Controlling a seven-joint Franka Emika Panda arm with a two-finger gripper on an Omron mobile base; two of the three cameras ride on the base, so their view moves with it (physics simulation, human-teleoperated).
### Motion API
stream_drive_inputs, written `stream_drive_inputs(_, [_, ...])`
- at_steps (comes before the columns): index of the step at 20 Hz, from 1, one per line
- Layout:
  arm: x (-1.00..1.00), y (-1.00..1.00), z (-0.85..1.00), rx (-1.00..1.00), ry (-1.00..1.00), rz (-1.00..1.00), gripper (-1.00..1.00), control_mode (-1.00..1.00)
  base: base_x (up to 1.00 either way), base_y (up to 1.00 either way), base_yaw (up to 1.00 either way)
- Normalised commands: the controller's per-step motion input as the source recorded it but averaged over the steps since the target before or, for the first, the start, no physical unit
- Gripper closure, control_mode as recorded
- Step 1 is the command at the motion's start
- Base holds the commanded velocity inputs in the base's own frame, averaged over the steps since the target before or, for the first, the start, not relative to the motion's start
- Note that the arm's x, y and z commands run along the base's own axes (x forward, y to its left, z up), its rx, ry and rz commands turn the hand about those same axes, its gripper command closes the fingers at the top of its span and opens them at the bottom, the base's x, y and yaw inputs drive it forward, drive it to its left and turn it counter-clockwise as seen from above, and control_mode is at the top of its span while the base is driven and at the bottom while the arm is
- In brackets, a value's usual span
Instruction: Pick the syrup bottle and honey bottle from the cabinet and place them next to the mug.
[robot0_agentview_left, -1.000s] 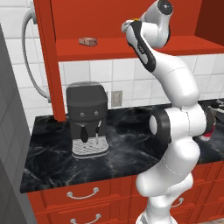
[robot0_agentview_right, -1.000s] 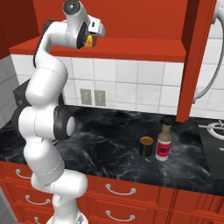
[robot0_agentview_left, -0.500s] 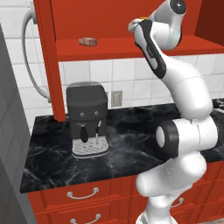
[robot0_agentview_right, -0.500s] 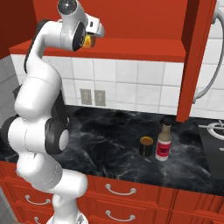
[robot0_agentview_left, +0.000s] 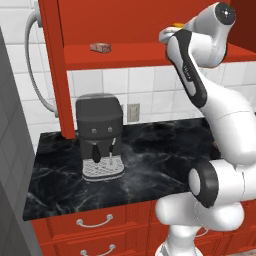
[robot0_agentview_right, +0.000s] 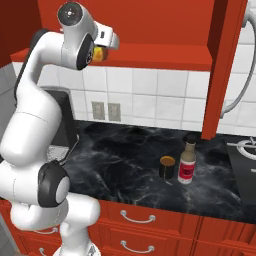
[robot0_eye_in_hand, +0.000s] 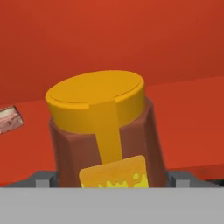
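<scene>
Red cabinet (robot0_agentview_left: 150, 52) shelf: honey bottle (robot0_eye_in_hand: 105, 135) sits btwn gripper (robot0_eye_in_hand: 111, 178) fingers, clamp state unclear

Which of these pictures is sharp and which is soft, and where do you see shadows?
Hand view: the honey bottle is very close, its edges soft and its label pixelated. Right base view: sharper; the mug and syrup bottle cast only faint shadows on the glossy dark counter. Left base view: flat even light, with a dim shadow around the coffee machine.
</scene>
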Motion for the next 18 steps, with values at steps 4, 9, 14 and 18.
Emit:
stream_drive_inputs(4, [-0.81, -0.14, 0.00, 0.00, 0.00, -0.03, 1.00, -1.00, 0.00, 0.00, 0.00])
stream_drive_inputs(9, [-0.81, -0.11, 0.00, 0.00, 0.00, -0.05, 1.00, -1.00, 0.00, 0.00, 0.00])
stream_drive_inputs(14, [-0.74, 0.00, -0.10, 0.00, 0.00, -0.11, 1.00, -1.00, 0.00, 0.00, 0.00])
stream_drive_inputs(18, [-0.50, 0.00, -0.21, -0.01, 0.00, -0.21, 1.00, -1.00, 0.00, 0.00, 0.00])
